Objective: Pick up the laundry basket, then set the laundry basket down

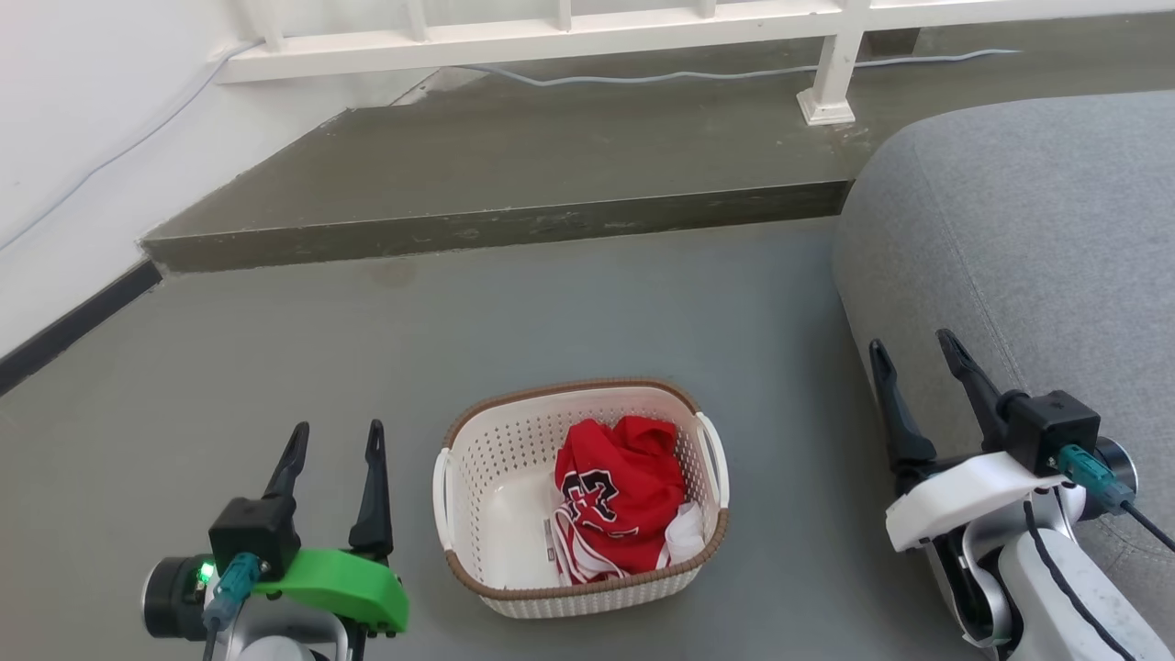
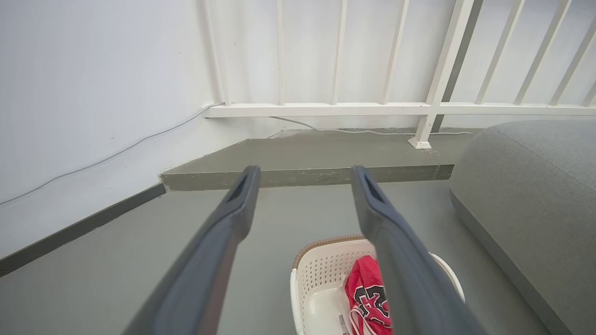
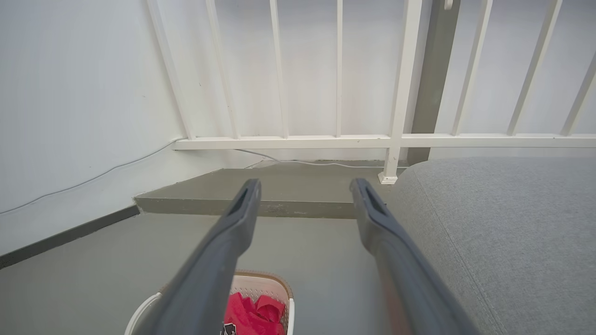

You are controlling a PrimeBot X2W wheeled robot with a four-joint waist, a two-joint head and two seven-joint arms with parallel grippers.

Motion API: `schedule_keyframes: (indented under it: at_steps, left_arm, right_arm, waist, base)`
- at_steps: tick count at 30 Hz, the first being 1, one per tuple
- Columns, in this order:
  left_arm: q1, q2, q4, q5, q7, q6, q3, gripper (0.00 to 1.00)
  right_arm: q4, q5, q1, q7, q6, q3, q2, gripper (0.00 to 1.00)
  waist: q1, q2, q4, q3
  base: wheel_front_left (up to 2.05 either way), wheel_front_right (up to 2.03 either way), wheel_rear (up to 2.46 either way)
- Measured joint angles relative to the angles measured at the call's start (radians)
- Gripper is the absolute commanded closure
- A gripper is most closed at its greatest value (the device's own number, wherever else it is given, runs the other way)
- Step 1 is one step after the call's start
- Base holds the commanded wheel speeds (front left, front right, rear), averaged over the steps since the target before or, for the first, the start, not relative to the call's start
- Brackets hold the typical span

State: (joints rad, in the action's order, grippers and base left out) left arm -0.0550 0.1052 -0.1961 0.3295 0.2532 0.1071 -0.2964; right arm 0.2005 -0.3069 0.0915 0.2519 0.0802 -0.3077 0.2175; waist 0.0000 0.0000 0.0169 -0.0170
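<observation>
one laundry basket [image 1: 500, 459] sits on the floor [image 1: 643, 303] with one red shirt [image 1: 615, 496] inside; left gripper [image 1: 337, 431] and right gripper [image 1: 913, 344] flank it, untouching, fingers apart

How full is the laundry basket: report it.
Partly full. A crumpled red jersey lies in the right half of the laundry basket; the left half shows bare white bottom.

left end effector [image 1: 338, 426] green-shrouded, right end effector [image 1: 911, 340] white-shrouded; dark fingers [image 1: 372, 487], teal plugs [image 1: 237, 580].
</observation>
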Motion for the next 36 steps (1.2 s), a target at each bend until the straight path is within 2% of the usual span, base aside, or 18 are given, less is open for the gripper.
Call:
schedule_keyframes:
  at_steps: [1, 2, 13, 24, 36]
  left_arm:
    - [0.0, 0.0, 0.002, 0.0, 0.0, 0.0, 0.001, 0.0]
    - [0.001, -0.001, 0.002, 0.0, 0.0, 0.0, 0.001, 1.0]
    - [0.028, -0.013, -0.037, 0.045, -0.008, -0.004, 0.005, 1.0]
    - [0.029, -0.019, -0.036, 0.216, -0.048, -0.036, 0.038, 1.0]
    - [0.029, -0.025, -0.037, 0.347, -0.086, -0.056, 0.077, 1.0]
  right_arm:
    - [-0.001, 0.0, -0.001, 0.0, 0.0, 0.001, 0.0, 0.0]
    - [0.001, 0.0, -0.002, 0.0, 0.0, 0.001, -0.001, 1.0]
    - [0.036, -0.047, -0.045, -0.005, -0.009, 0.007, -0.028, 1.0]
    - [0.033, -0.215, -0.045, -0.04, -0.03, 0.045, -0.042, 1.0]
    - [0.033, -0.352, -0.045, -0.078, -0.053, 0.093, -0.061, 1.0]
  waist:
    - [0.0, 0.0, 0.0, 0.0]
    - [0.0, 0.0, -0.001, 0.0]
    - [0.0, 0.0, -0.002, 0.001]
    - [0.0, 0.0, -0.003, 0.002]
    - [0.0, 0.0, -0.005, 0.003]
  base:
    - [0.0, 0.0, 0.0]
    - [0.0, 0.0, 0.0]
    - [0.0, 0.0, 0.0]
    - [0.0, 0.0, 0.0]
    - [0.0, 0.0, 0.0]
